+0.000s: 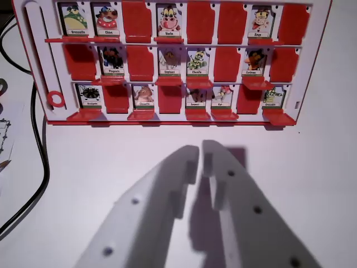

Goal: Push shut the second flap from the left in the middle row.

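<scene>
Below board [318, 67] | end effector [199, 149] nearly closed, empty | flap [114, 62] label "Pingouin"

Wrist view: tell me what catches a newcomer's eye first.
The red and white game board fills the top of the view, its three rows mixing shut red flaps with open cartoon animal cards. Below it, the white gripper points at the board, its tips nearly together. A black cable runs down the wrist view's left.

Black cables [38, 167] on white table [312, 184], paper [4, 142] at left edge
</scene>
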`<move>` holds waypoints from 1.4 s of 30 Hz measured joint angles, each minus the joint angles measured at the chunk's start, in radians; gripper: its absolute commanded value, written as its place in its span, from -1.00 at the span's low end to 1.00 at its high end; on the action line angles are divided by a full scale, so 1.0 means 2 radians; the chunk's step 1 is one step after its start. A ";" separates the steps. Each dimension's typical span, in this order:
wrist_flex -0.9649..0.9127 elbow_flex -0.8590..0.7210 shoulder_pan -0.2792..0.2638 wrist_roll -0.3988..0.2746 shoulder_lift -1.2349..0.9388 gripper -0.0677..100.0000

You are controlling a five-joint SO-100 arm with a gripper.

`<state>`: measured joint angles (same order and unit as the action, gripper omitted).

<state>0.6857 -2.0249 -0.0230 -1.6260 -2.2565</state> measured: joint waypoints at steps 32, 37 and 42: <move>-0.235 0.051 -0.087 0.020 0.360 -1.00; -0.235 0.105 -0.099 0.020 0.418 -1.00; -0.239 0.146 -0.104 0.021 0.463 -1.00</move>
<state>0.2071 -1.7334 -0.2316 -1.5846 -1.3300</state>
